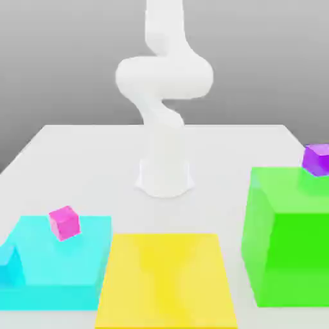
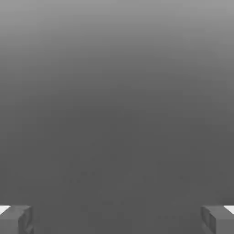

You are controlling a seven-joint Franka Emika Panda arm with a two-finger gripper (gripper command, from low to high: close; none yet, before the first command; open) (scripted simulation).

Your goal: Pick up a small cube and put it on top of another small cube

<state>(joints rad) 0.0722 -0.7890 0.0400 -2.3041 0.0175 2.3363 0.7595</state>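
A pale grey counter (image 1: 231, 148) under a plain grey backdrop. From my wrist camera, the gripper (image 2: 117, 219) stands wide apart and empty, its fingertips (image 2: 16, 218) framing bare grey. The small magenta-pink cube (image 1: 64, 222) sits on a flat cyan block (image 1: 58, 270), well away from the gripper. I cannot find the small bright yellow cube, only a large flat yellow slab (image 1: 166, 279). I judge the risk is grabbing the small purple cube (image 1: 316, 158) on the tall green block (image 1: 289, 238) instead. No containers.
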